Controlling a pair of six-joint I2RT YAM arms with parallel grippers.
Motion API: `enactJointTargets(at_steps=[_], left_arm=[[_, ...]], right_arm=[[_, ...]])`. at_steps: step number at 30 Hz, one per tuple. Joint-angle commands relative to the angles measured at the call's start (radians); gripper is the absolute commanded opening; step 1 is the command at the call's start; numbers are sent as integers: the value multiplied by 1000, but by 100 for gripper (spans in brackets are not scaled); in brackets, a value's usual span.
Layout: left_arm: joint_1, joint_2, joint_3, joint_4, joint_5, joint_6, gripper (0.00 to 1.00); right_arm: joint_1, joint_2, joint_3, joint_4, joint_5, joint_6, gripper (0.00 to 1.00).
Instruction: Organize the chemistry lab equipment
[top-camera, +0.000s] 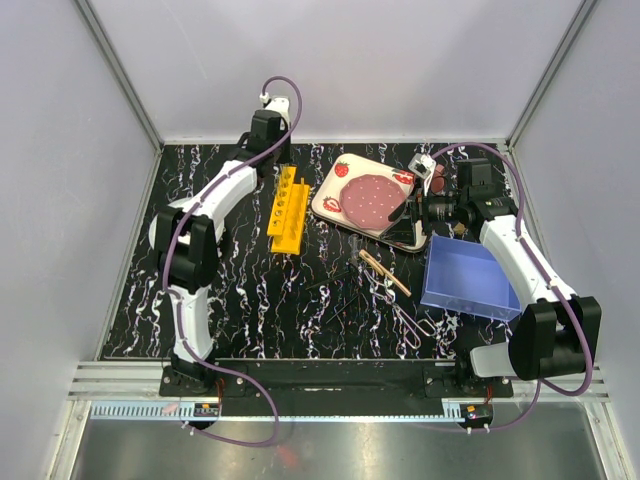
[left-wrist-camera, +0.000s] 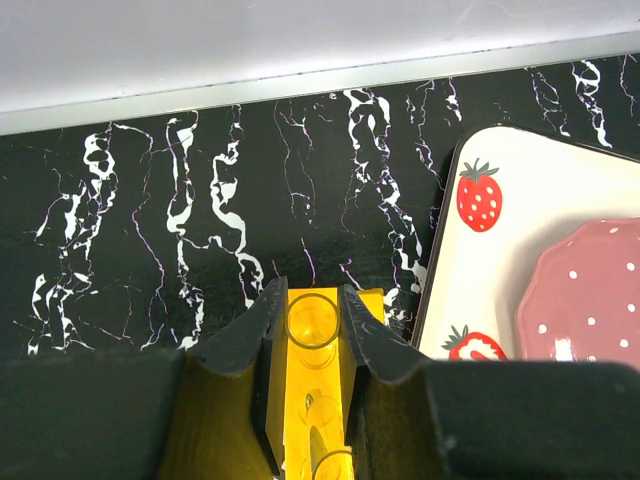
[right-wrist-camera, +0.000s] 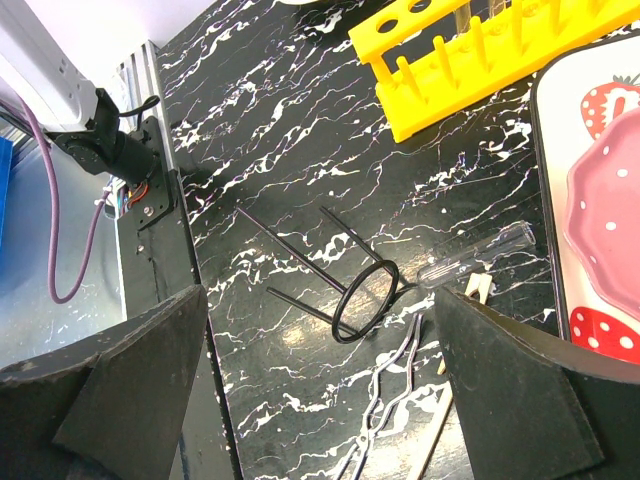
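L claw (left-wrist-camera: 315, 330) is pinched on a glass tube at the far end of the yellow rack (top-camera: 287, 208). The rack's long side runs far-to-near, a bit left of the tabletop's middle. R claw (right-wrist-camera: 320, 330) is wide open w/ nothing in it. Glass tube (right-wrist-camera: 478, 252), wooden clamp (top-camera: 385, 272) & forceps (top-camera: 408, 312) lie toward the near edge, right of the rack. R arm is closer to them.
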Motion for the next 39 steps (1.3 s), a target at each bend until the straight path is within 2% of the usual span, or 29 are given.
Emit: enactJointTargets(at_steps=[1,14,28,34,39], left_arm=[[9,-77,-25,62,-16,-31,18],[9,-85,-50,74,-12,-20,20],[11,-119,-62,76,-33,-15,50],[9,-142,-44,59,-56,-17,56],[12,-178,-27,42,-51,-11,66]], right_arm=[[-4,1,1,15,-26,-16,100],[-6,2,1,15,-28,-13,100],[-4,8,1,15,-26,-13,100],[-6,10,0,12,-18,-19,100],[-6,14,-2,6,-3,-31,100]])
